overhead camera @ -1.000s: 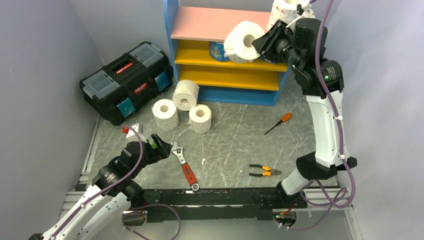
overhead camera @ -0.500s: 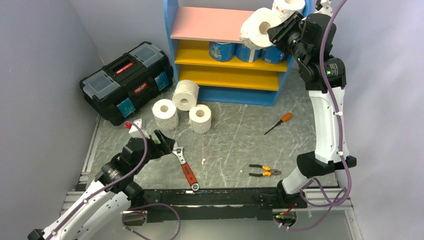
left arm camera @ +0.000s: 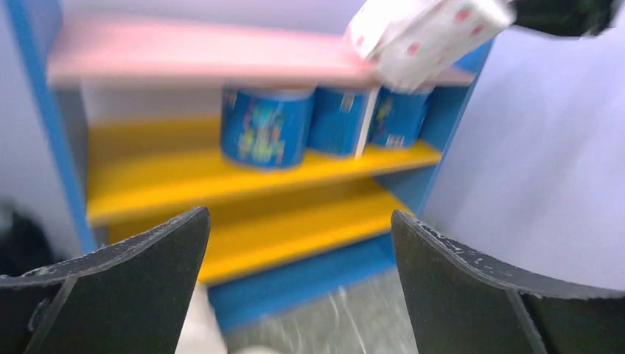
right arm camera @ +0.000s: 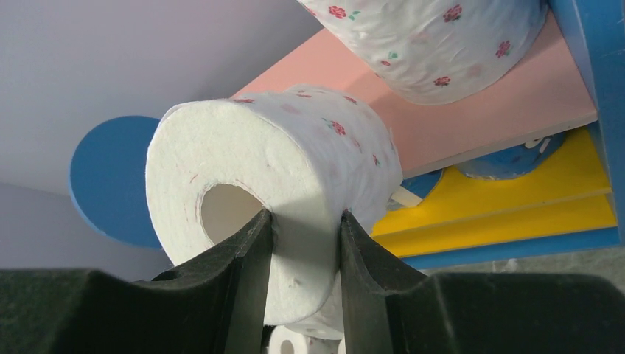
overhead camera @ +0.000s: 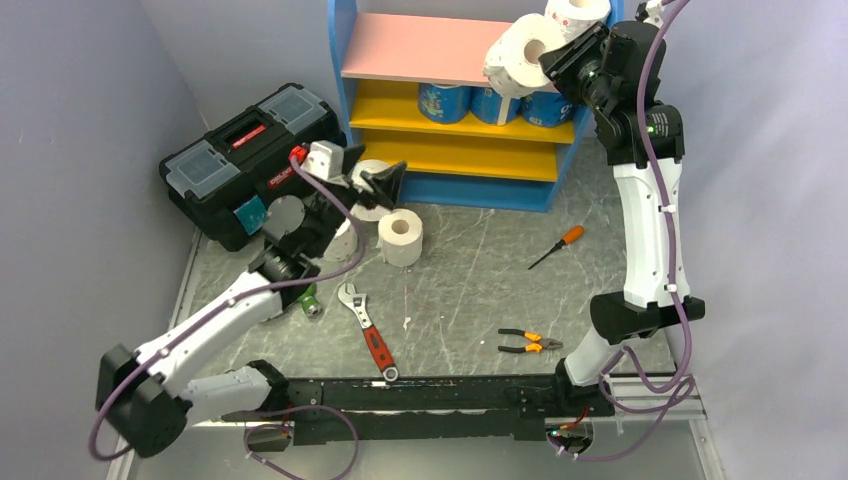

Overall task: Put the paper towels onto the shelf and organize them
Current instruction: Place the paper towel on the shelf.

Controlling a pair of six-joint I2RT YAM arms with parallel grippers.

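By the pink board [right arm camera: 472, 125], right end effector [right arm camera: 304, 217] clamped on dotted roll [right arm camera: 295, 147]; left end effector [left arm camera: 298, 215] wide apart.

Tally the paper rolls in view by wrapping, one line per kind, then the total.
Pink-dotted rolls: 2, one held in the right tool
Blue-wrapped rolls: 3
Plain white rolls: 3
Total: 8

The left arm [overhead camera: 215, 320] and right arm [overhead camera: 645, 230] wear white shells between black joints. Along both run purple cables [overhead camera: 688, 350]. The fingers [left arm camera: 125, 287] are black, scuffed wedges
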